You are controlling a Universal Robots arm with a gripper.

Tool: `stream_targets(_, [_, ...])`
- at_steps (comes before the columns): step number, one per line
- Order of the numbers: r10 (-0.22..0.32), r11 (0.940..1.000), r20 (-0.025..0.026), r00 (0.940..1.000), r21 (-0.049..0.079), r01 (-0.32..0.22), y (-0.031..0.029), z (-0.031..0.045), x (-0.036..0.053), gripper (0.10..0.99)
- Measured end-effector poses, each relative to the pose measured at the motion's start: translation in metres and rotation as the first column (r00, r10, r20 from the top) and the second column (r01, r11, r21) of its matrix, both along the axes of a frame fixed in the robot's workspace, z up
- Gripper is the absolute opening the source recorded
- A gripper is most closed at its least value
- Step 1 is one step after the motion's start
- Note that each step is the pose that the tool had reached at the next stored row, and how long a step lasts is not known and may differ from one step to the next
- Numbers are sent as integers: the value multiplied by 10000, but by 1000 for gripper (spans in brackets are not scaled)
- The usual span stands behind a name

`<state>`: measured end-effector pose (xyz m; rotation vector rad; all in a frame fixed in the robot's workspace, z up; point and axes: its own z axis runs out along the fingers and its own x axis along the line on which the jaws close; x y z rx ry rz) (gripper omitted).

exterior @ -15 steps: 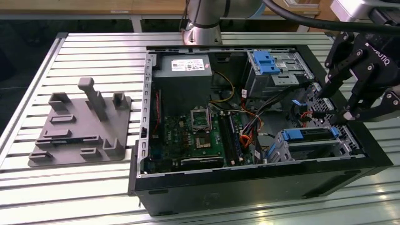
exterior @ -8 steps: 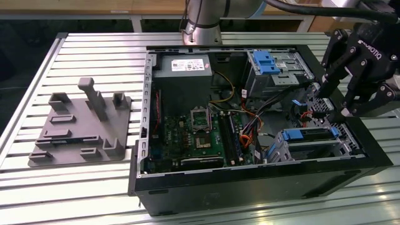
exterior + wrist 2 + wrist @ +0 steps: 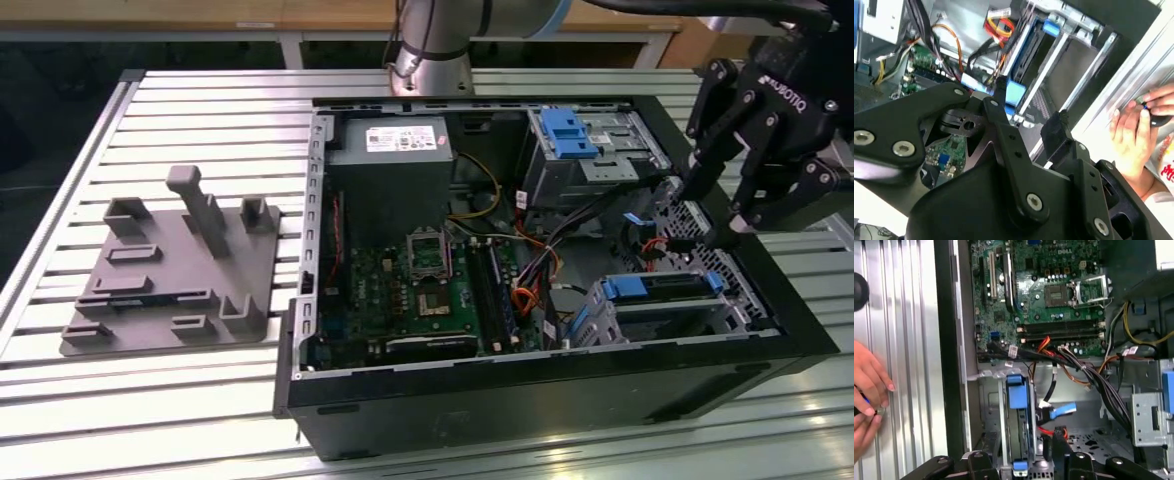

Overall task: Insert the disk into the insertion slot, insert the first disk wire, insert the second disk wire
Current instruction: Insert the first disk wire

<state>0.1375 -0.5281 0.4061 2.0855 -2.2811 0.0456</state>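
Observation:
The disk point(image 3: 663, 288), grey in its blue carrier, lies seated in the insertion slot point(image 3: 731, 303), the low silver bay at the case's corner on the exterior view's right. My black gripper point(image 3: 701, 218) hovers high over the case's right-hand edge, off the disk's outer end, its fingers apart with nothing between them. In the first wrist view the fingers point(image 3: 985, 452) straddle the blue carrier tab point(image 3: 1016, 390). The second disk wire point(image 3: 634, 217), a dark cable with a small blue plug point(image 3: 1061, 410), hangs loose beside the bay, unplugged. I cannot tell which dark cable is the first disk wire.
A taller silver cage with a blue latch point(image 3: 574, 135) stands behind the bay. An orange and red wire bundle point(image 3: 998, 25) and the motherboard point(image 3: 427, 290) lie alongside. A person's hands point(image 3: 869, 390) rest on the slatted table point(image 3: 200, 110) outside the case wall. A grey fixture plate point(image 3: 174, 270) sits on the exterior view's left.

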Motion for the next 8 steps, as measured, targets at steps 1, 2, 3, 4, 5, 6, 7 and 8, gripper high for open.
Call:
stream_targets(1, [0, 10000, -11, 10000, -3, 0, 6, -8, 44, 557])
stream_targets(2, [0, 10000, -35, 10000, -4, 0, 9, -17, 80, 557])
stream_targets(3, [1, 10000, -62, 10000, -7, -1, 11, -30, 108, 557])
stream_targets(4, [1, 10000, -91, 10000, -13, -1, 12, -43, 131, 557])
stream_targets(5, [1, 10000, -106, 9999, -29, -1, 20, -55, 149, 557])
stream_targets(6, [1, 10000, -107, 9999, -81, -1, 46, -64, 162, 557])
stream_targets(7, [0, 9999, -108, 9999, -140, -2, 74, -74, 172, 557])
stream_targets(8, [-1, 9998, -108, 9999, -198, -1, 101, -84, 181, 557])
